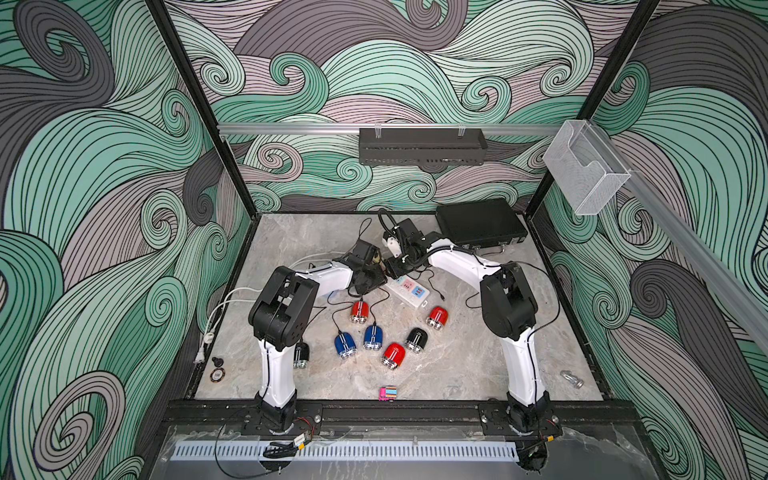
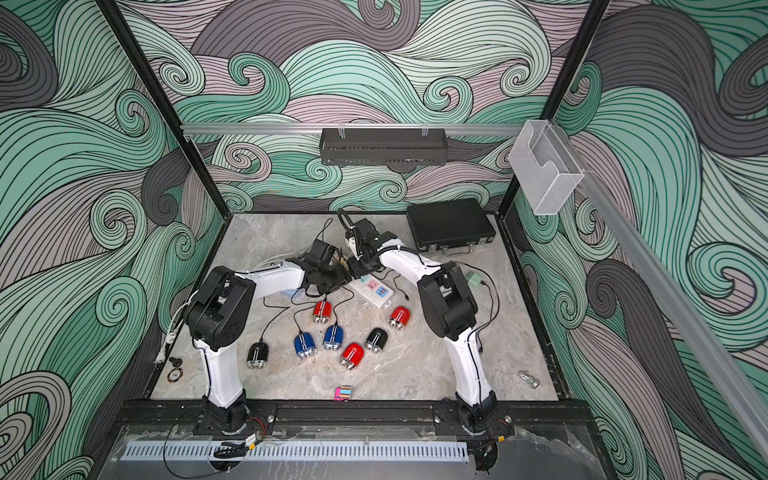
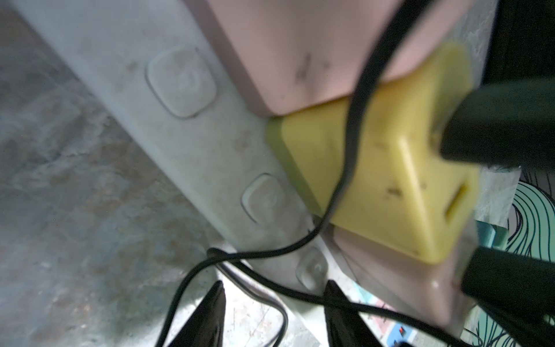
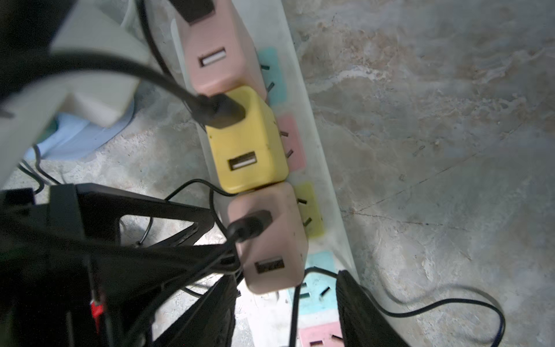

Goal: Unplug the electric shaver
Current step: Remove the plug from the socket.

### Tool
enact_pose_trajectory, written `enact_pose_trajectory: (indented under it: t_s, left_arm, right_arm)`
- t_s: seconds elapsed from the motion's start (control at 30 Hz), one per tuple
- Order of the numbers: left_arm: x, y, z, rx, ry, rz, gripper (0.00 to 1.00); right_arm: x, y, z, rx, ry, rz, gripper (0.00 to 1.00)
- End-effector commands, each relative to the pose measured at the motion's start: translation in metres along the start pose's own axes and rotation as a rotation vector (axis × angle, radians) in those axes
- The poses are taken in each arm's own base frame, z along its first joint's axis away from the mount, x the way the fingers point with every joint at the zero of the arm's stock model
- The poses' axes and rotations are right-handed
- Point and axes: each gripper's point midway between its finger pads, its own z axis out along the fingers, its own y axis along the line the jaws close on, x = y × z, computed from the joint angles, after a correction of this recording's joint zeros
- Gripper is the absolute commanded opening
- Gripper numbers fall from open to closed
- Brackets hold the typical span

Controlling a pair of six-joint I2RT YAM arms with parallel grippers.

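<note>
Power strip (image 1: pixel 406 296) at centre of both top views, carrying three charger cubes (image 4: pixel 246 150): two pink, one yellow. Seven electric shavers (image 2: pixel 333 337) are laid just below it: three red, two blue, two black. Each black USB plug (image 4: pixel 222 112) is judged small, rigid and friction-held, its cable (image 3: pixel 349 135) thin and limp; the plug body, not the cable, is to be pinched. Jaws of the left gripper (image 3: pixel 274 285) and the right gripper (image 4: pixel 286 276) are seen apart, nothing held.
</note>
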Motion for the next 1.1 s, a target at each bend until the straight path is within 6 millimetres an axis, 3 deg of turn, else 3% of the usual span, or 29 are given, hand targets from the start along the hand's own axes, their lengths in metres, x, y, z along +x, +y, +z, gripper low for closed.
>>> enact_pose_trajectory:
  t_s: [0.0, 0.47, 1.07]
  left_arm:
    - [0.005, 0.018, 0.0, -0.045, 0.025, -0.024, 0.51]
    - [0.005, 0.026, -0.004, -0.054, 0.029, -0.037, 0.48]
    - [0.003, 0.027, -0.002, -0.052, 0.024, -0.045, 0.47]
  right_arm:
    - [-0.003, 0.004, 0.002, -0.006, 0.008, -0.052, 0.52]
    - [-0.001, 0.01, 0.003, -0.048, 0.021, -0.119, 0.49]
    - [0.005, 0.003, 0.018, -0.021, 0.052, -0.118, 0.47]
